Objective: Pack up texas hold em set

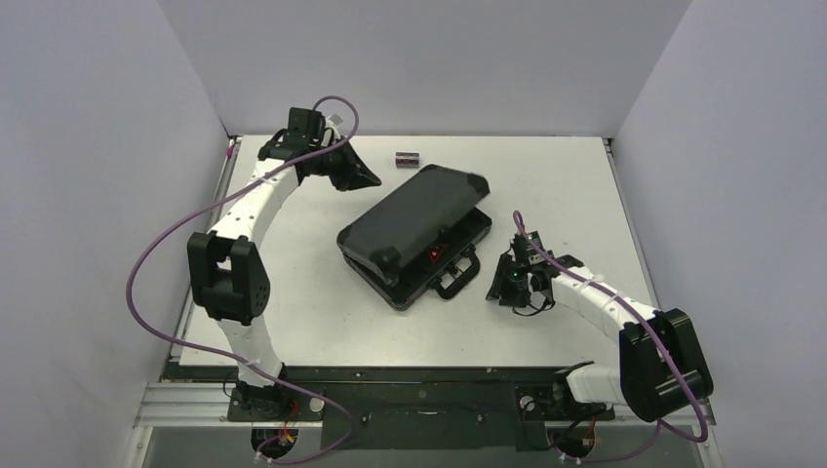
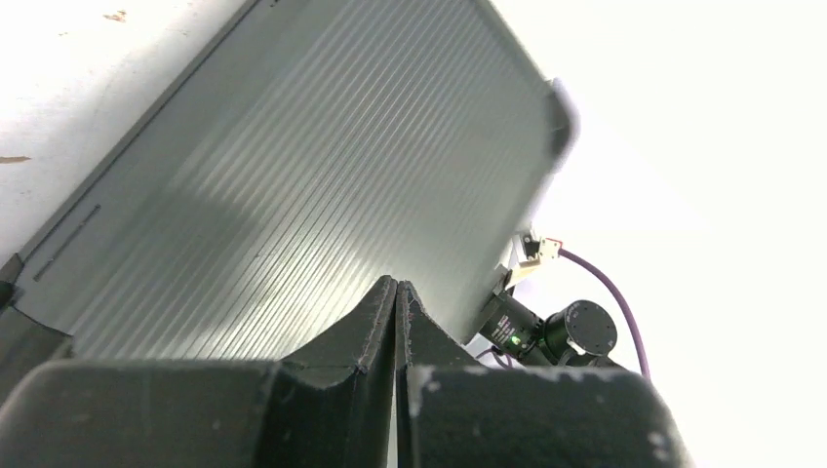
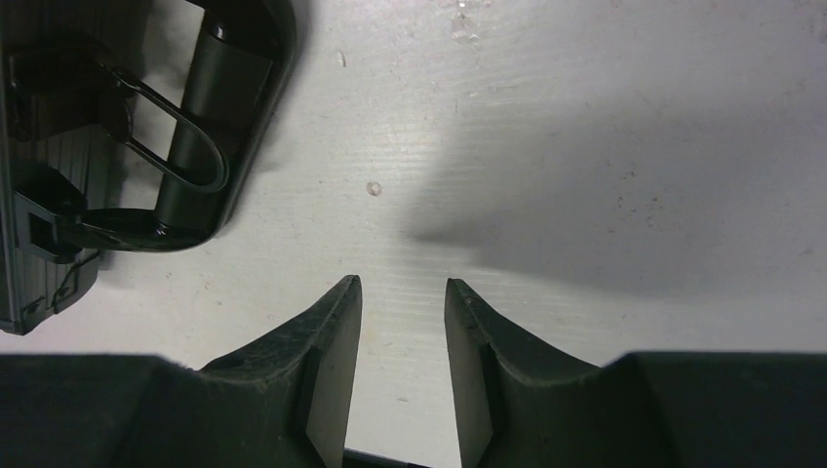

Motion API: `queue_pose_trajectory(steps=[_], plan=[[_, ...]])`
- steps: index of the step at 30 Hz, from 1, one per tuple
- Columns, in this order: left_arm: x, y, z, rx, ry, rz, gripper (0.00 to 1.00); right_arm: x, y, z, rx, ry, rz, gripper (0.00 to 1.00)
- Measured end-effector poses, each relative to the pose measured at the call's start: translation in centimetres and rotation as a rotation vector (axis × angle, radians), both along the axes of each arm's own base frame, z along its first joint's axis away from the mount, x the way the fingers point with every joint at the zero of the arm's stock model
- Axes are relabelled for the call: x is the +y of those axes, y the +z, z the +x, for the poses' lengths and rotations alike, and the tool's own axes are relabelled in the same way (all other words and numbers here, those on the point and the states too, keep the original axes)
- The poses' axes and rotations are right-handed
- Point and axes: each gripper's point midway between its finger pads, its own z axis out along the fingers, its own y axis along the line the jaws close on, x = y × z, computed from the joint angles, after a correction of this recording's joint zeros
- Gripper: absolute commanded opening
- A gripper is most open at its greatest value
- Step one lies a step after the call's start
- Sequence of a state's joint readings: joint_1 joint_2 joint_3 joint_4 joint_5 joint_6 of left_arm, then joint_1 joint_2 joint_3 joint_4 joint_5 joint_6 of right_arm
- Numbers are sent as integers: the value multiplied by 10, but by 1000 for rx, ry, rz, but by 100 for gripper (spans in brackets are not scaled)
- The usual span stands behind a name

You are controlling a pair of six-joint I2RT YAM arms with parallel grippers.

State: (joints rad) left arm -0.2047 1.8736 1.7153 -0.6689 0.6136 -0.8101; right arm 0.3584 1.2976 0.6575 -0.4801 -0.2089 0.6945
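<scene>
The black briefcase [image 1: 414, 234] of the texas hold em set lies slanted in the middle of the table, its ribbed lid [image 2: 293, 166] lowered but still ajar. A red token [image 1: 436, 253] shows in the gap near the handle [image 3: 210, 117]. A small dark chip stack [image 1: 407, 158] lies on the table behind the case. My left gripper [image 1: 372, 179] is shut with nothing in it, at the lid's far left edge; its tips [image 2: 396, 285] point along the lid. My right gripper [image 1: 501, 287] is open over bare table, just right of the handle, holding nothing [image 3: 402, 283].
White walls close in the table on the left, back and right. The right arm's wrist [image 2: 556, 331] shows beyond the lid in the left wrist view. The left arm [image 1: 249, 200] arches along the table's left side.
</scene>
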Motion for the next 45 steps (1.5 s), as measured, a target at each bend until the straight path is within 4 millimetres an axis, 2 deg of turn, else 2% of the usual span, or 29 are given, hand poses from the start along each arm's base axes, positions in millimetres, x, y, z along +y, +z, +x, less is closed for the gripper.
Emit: queue_pose_trajectory(steps=[4, 14, 21, 26, 30, 34, 40, 45], plan=[[-8, 9, -10, -25, -21, 4, 0, -2, -3, -4, 14, 1, -6, 31], [-20, 14, -45, -93, -91, 69, 0, -3, -5, -6, 19, -2, -8, 28], [-51, 27, -72, -215, -225, 117, 0, -1, -3, -3, 9, 2, 6, 23], [-73, 28, -91, -269, -314, 143, 0, 6, -1, 3, -14, -3, 43, 19], [-87, 19, -105, -283, -367, 163, 0, 14, -2, 6, -31, -14, 103, 17], [-95, 0, -118, -269, -401, 193, 0, 21, -1, 10, -46, -28, 162, 17], [-99, -24, -131, -245, -432, 231, 0, 35, -4, 22, -58, -34, 252, 9], [-95, -41, -135, -223, -438, 254, 0, 42, -18, 24, -20, -40, 289, 3]])
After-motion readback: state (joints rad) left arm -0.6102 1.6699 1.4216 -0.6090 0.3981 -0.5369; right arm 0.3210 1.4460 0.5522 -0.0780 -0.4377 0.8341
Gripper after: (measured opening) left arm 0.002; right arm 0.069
